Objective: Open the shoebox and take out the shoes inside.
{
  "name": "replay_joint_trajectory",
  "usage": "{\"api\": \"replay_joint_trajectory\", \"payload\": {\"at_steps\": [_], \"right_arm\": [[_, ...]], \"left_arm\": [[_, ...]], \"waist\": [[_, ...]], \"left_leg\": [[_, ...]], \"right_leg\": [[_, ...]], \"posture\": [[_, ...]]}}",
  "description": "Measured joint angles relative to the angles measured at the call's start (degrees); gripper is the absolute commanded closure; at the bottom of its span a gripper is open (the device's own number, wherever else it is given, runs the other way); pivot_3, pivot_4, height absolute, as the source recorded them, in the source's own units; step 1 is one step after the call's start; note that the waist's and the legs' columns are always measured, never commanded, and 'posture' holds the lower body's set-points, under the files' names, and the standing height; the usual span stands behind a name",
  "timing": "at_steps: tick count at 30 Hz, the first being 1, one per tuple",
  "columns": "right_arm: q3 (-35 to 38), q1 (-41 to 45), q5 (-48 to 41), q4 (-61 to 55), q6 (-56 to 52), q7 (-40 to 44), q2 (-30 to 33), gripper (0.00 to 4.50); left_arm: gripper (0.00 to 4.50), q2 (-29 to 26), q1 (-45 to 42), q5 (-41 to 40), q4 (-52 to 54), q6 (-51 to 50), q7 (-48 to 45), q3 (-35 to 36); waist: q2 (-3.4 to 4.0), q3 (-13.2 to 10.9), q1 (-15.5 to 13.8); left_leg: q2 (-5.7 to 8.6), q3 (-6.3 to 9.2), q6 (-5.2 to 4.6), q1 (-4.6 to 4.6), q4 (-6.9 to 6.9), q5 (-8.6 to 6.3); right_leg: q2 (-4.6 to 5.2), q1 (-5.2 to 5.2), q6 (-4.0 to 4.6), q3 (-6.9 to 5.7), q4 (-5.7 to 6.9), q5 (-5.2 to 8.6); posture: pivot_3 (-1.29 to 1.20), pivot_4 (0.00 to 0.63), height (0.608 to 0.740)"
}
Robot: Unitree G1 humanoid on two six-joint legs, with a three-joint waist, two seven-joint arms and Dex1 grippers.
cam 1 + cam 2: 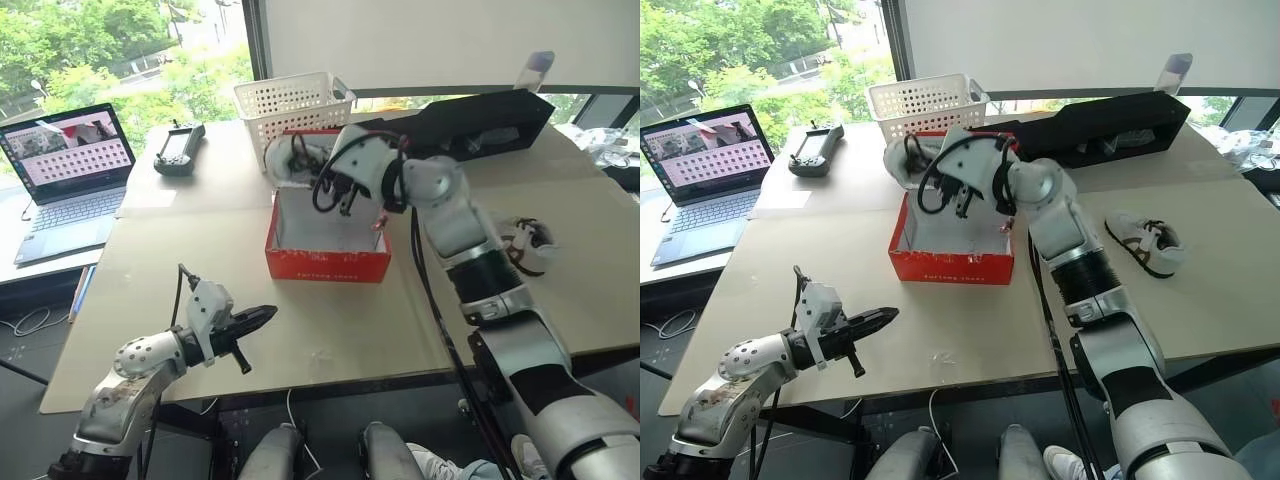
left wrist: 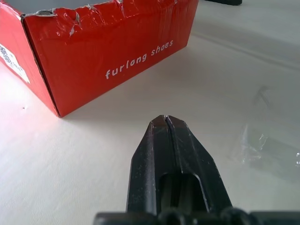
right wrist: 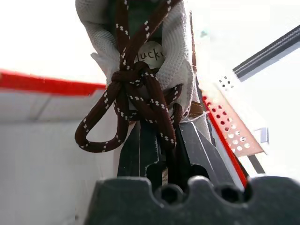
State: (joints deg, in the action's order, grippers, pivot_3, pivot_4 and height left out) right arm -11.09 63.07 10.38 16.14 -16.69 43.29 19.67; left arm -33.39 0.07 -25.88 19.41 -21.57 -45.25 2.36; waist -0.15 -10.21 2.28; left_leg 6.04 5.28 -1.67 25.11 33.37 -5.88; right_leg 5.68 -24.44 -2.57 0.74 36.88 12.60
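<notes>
Your red shoebox (image 1: 952,262) sits open near the middle of the pale table (image 1: 840,310), its white inside showing and white lettering along the near wall. Your right gripper (image 1: 915,160) is raised above the box's far edge, clamped on a white sneaker (image 1: 902,155) by its upper; the right wrist view shows dark brown laces (image 3: 136,89) knotted and looping just in front of the fingers (image 3: 140,150), which pinch the shoe's fabric. The other white sneaker (image 1: 1147,243), with brown trim, lies on its own on the table, well to the right of the box. Your left gripper (image 1: 880,318) hovers over the table in front of the box, nearer to you and to its left, fingertips pressed together and holding nothing; it points toward the box's front wall without touching it. Behind the box stands a white perforated basket (image 1: 920,103), and a long black case (image 1: 1110,125) lies behind the box to the right. Well left of the box are a black handheld controller (image 1: 816,147) and, farther left, an open laptop (image 1: 702,170).
</notes>
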Motion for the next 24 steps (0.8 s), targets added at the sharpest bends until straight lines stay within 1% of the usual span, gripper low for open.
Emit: {"api": "replay_joint_trajectory", "payload": {"at_steps": [1,4,7,9,10,13,15,19,24], "right_arm": [[0.9,0.3,-0.7,-0.9,-1.6,0.0,0.1,4.48],[6.3,4.5,-4.4,-1.8,-15.1,-0.8,3.0,4.48],[14.6,10.3,-6.9,-0.5,-30.5,-4.1,10.4,4.48],[17.7,11.9,-7.1,1.1,-35.2,-6.4,14.6,4.48],[18.6,11.9,-7.1,2.1,-36.5,-7.2,15.9,4.48],[18.7,9.8,-7.2,6.5,-40.2,-8.1,19.9,4.48],[17.4,7.1,-7.2,9.1,-42.1,-7.2,23.1,4.48],[15.0,1.6,-8.1,11.9,-47.0,-3.7,27.4,4.48],[10.9,-5.2,-10.4,11.7,-48.7,1.8,31.1,4.48]], "left_arm": [[4.50,0.0,0.0,0.0,0.0,0.0,0.0,0.0],[4.50,0.4,-0.6,0.0,0.0,0.0,0.0,-0.3],[4.50,0.7,-0.5,0.1,-0.1,0.0,0.0,-0.5],[4.50,1.0,-0.5,0.4,-0.2,0.0,0.0,-0.9],[4.50,1.1,-0.5,0.6,-0.2,0.0,0.0,-1.1],[4.50,1.8,-1.6,0.9,-0.5,0.0,0.0,-1.8],[4.50,2.1,-2.3,1.0,-0.7,0.0,-0.1,-2.2],[4.50,2.3,-2.4,1.1,-1.6,0.0,-0.5,-2.4],[4.50,2.4,-2.7,1.1,-1.7,0.0,-0.5,-2.6]], "waist": [[0.00,0.0,0.0],[-0.01,0.0,-0.5],[0.00,0.0,-2.1],[-0.04,0.0,-2.4],[-0.06,0.0,-2.3],[-0.08,0.0,-1.7],[-0.07,0.0,-1.5],[-0.06,0.0,-0.8],[-0.06,0.0,-0.4]], "left_leg": [[0.00,0.00,0.00,0.00,0.00,0.00],[0.01,0.00,0.00,0.10,0.00,0.00],[0.04,0.00,0.00,0.19,-0.01,-0.01],[0.06,-0.08,-0.02,0.20,-0.06,-0.03],[0.04,-0.23,-0.03,0.21,-0.08,-0.04],[0.01,-0.46,-0.06,0.22,-0.08,-0.03],[0.00,-0.55,-0.07,0.22,-0.06,-0.03],[-0.06,-0.67,-0.16,0.22,0.04,-0.05],[-0.17,-0.68,-0.33,0.25,0.44,-0.17]], "right_leg": [[0.01,-0.01,0.00,0.00,0.00,0.00],[0.09,-0.08,0.00,-0.06,0.00,0.00],[0.24,-0.30,0.03,-0.19,-0.12,0.03],[0.41,-0.29,0.06,-0.24,-0.18,0.05],[0.54,-0.13,0.09,-0.16,-0.19,0.07],[0.65,-0.13,0.12,-0.07,-0.16,0.09],[0.71,-0.12,0.12,-0.06,-0.15,0.10],[0.71,-0.12,0.03,-0.01,-0.14,0.07],[0.65,0.10,-0.44,-0.09,-0.14,0.27]], "posture": [[0.00,0.150,0.738],[0.00,0.150,0.738],[0.00,0.150,0.738],[0.00,0.150,0.738],[0.00,0.150,0.738],[0.00,0.150,0.738],[0.00,0.150,0.738],[0.00,0.150,0.738],[0.00,0.150,0.738]]}}
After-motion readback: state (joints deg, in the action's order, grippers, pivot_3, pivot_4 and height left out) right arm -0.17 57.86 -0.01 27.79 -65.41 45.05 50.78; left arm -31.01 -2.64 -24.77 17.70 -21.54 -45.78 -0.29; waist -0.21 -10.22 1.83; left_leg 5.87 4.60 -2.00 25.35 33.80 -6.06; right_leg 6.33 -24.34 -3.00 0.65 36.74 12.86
